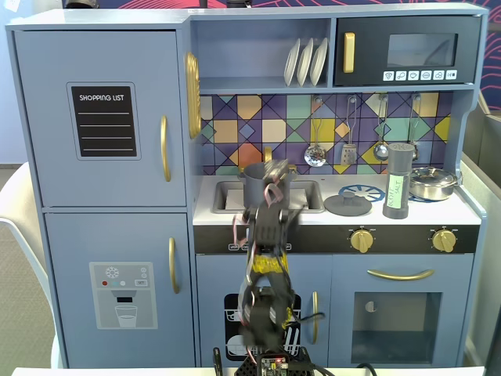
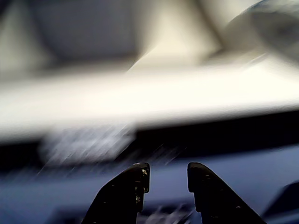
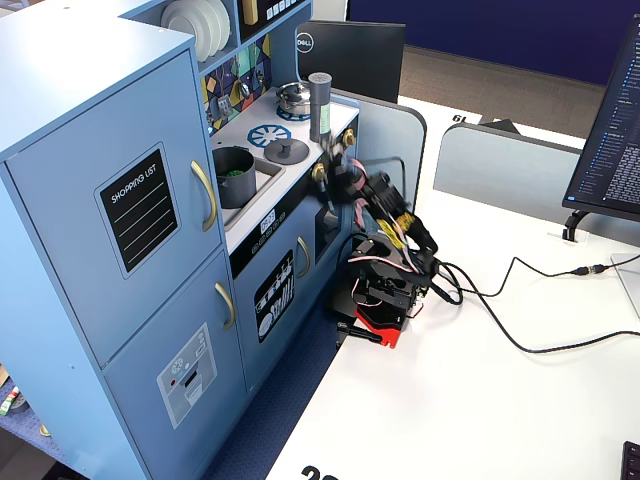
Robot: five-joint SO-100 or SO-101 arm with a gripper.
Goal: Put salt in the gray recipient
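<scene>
While salt [image 1: 399,180] stands upright, end effector [image 2: 168,178] gapes empty.

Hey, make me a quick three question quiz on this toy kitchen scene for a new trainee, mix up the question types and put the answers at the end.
1. True or false: the gripper holds the salt shaker.
2. Multiple choice: the gray pot sits A) in the sink, B) on the stove burner, C) on the plate shelf.
3. What lies on the counter between the sink and the shaker in a fixed view?

Key: 1. False; in the wrist view its jaws are apart and empty. 2. A. 3. The flat gray lid with a knob.
</scene>
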